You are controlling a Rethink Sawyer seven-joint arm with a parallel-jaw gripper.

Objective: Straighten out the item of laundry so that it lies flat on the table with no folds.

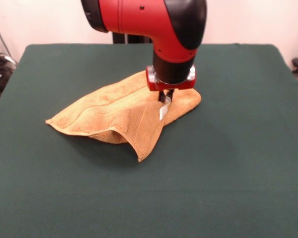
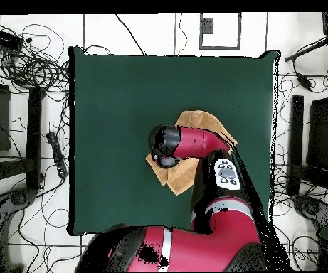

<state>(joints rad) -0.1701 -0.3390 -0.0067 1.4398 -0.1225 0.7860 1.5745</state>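
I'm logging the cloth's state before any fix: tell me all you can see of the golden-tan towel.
The golden-tan terry towel lies crumpled on the dark green felt table, not flat. One corner is folded over toward the front, showing woven border bands and hemmed edges. A small white tag hangs by the red and black arm's gripper, which comes down onto the cloth's raised part.

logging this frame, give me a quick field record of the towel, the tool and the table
towel: golden-tan, rumpled, one flap folded over toward the front, not flat
tag: small, white, just below the tool
tool: down on the towel near its far right part; open or shut cannot be told
arm: red and black, covers much of the towel from overhead
table: dark green top
task state: folds remain
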